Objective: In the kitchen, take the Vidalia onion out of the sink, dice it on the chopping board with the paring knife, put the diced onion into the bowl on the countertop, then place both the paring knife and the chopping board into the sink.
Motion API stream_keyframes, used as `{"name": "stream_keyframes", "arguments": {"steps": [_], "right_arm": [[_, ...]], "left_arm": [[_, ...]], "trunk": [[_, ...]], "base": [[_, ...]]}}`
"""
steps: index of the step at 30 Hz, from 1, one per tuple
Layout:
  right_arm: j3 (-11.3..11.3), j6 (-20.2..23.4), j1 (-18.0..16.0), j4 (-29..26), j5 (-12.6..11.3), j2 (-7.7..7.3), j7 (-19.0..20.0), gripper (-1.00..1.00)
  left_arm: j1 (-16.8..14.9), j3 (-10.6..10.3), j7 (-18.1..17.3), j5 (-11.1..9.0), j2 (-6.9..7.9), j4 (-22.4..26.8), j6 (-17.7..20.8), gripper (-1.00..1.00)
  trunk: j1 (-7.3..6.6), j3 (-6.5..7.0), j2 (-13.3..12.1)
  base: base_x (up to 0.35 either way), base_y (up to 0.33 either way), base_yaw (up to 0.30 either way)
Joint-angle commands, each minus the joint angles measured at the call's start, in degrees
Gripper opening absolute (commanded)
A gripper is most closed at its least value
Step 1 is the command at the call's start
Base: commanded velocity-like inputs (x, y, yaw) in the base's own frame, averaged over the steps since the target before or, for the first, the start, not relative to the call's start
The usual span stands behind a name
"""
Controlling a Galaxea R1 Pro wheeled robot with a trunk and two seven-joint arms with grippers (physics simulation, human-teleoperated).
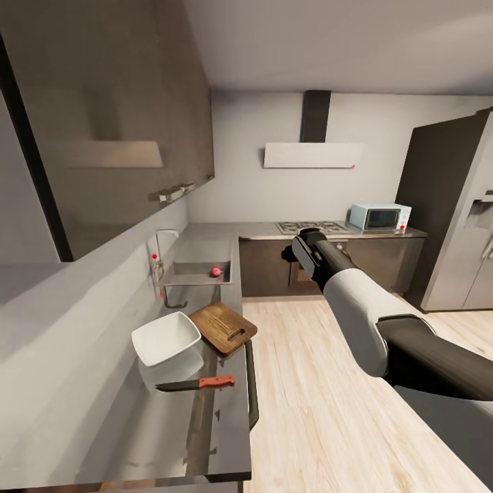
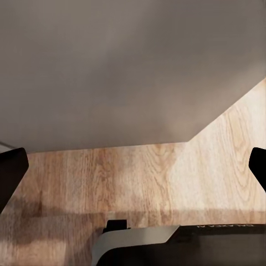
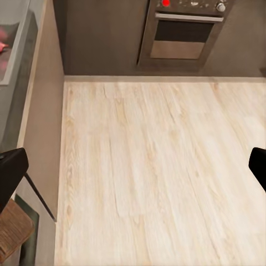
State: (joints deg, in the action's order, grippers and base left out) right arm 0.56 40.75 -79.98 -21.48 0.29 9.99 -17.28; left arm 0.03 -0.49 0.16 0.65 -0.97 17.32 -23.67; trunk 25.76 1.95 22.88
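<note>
Desk (image 1: pixel 226 438) of smooth grey runs along the wall on the far side of the raised right arm from the fridge, carrying all task items. Right end effector (image 1: pixel 296 252) is held out over the wooden floor (image 1: pixel 322 383), well apart from the desk; in the right wrist view its two dark fingertips (image 3: pixel 12 172) sit at opposite edges of the frame, so it stands wide, holding nothing. Left end effector (image 2: pixel 133 172) likewise shows fingertips far apart in the left wrist view, wide and empty, over wooden floor beside a grey cabinet face. Sink (image 1: pixel 198 274) lies beyond the right end effector's level, toward the far corner, with the Vidalia onion (image 1: pixel 216 271) resting inside the basin and the tap with red knob (image 1: pixel 159 257) at its wall side. Nearer the robot than the sink, the chopping board (image 1: pixel 222 327) lies flat at the desk's front edge, touching or just overlapping the white bowl (image 1: pixel 166 337) beside it. Paring knife (image 1: pixel 197 383) lies flat on the desk, nearest the robot, apart from the board, handle toward the desk's front edge. Oven (image 3: pixel 185 30) appears ahead of the right end effector, under the hob (image 1: pixel 311 226) and microwave (image 1: pixel 378 216).
</note>
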Motion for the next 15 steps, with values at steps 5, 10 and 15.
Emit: {"name": "stream_keyframes", "arguments": {"steps": [5, 10, 15], "right_arm": [[0.1, 0.3, 0.0, -0.1, -0.1, 0.01, -0.1, 1.0], [0.1, 0.3, 0.0, 0.0, -0.1, 0.01, 0.0, 1.0], [0.1, 0.3, 0.0, 0.1, -0.2, 0.01, 0.3, 1.0]], "left_arm": [[0.0, 0.0, 0.0, 0.1, 0.0, 0.0, -0.1, 1.0], [0.0, 0.0, 0.0, 0.1, 0.07, 0.0, -0.1, 1.0], [0.0, 0.0, 0.0, 0.1, 0.07, 0.0, -0.1, 1.0]], "trunk": [[0.02, -0.41, 0.0], [0.02, -0.87, 0.0], [0.02, -1.33, 0.0]], "base": [[0.0, 0.0, 0.0], [0.0, 0.0, 0.0], [0.0, 0.0, 0.0]]}}
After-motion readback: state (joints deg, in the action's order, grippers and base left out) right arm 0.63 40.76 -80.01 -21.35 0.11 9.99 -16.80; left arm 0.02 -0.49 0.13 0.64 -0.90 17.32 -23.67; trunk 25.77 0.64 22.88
